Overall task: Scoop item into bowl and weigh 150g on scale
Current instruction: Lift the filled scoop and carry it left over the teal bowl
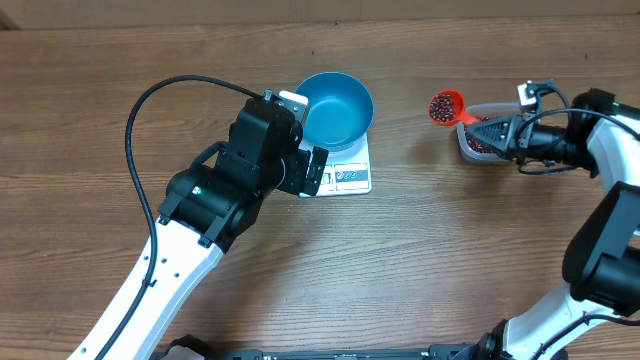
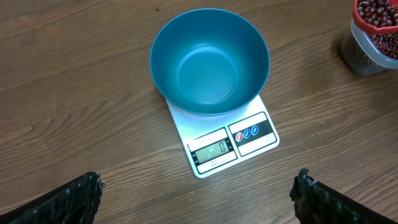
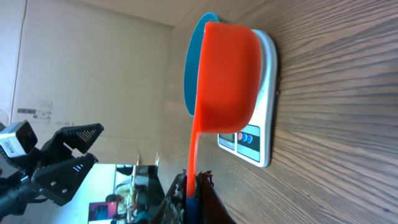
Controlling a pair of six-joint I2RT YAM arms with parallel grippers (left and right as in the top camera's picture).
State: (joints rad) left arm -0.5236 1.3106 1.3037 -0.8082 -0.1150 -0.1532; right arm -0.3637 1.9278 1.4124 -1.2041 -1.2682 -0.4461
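Note:
The blue bowl [image 1: 336, 108] [image 2: 208, 62] stands empty on the white scale [image 1: 352, 180] [image 2: 249, 134], whose display reads zero. My left gripper [image 1: 302, 138] [image 2: 199, 199] hovers open just left of the scale, with nothing between its fingers. My right gripper [image 1: 505, 135] [image 3: 196, 186] is shut on the handle of an orange scoop [image 1: 446, 106] [image 3: 227, 81]. The scoop is level and filled with red-brown beans [image 1: 441, 106] [image 2: 376, 15]. It hangs to the right of the bowl, beside the tub. In the right wrist view the bowl's blue rim [image 3: 188, 68] and the scale [image 3: 261, 146] lie beyond the scoop.
A clear plastic tub [image 1: 478, 140] [image 2: 364, 59] with more beans stands on the table to the right of the scale, under my right arm. A black cable loops over the left arm. Bare wooden tabletop surrounds the scale.

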